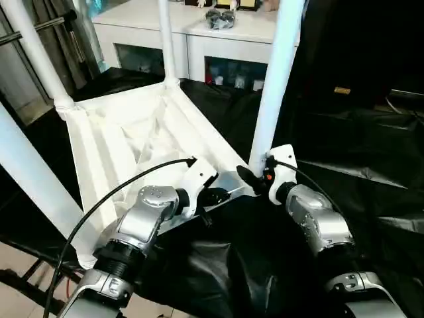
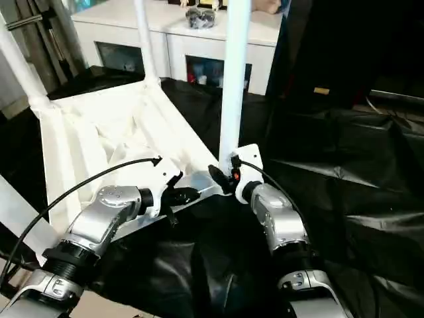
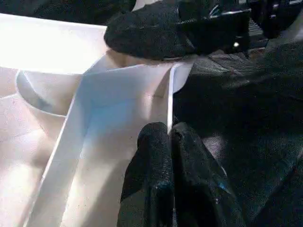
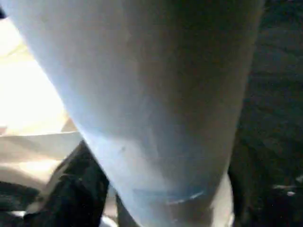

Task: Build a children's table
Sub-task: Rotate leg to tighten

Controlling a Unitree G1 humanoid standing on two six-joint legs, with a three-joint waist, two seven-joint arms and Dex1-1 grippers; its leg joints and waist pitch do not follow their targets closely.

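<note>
Head cameras: I see the children's table [image 1: 139, 142] lying upside down on the black-draped work table [image 1: 371, 172], ribbed underside up. All four legs are seated, long axes running up toward 12 o'clock. The nearest leg [image 1: 277, 79] rises from the corner socket at roughly 4 o'clock of the top.

Left wrist: left gripper [image 3: 169, 142] pressed together, pinching the thin edge wall of the top near that corner.

Right wrist: right gripper [image 1: 252, 177] spread around the base of the nearest leg; one finger [image 4: 71, 189] sits beside the tube. I cannot tell whether it grips.

No legible writing anywhere.
</note>
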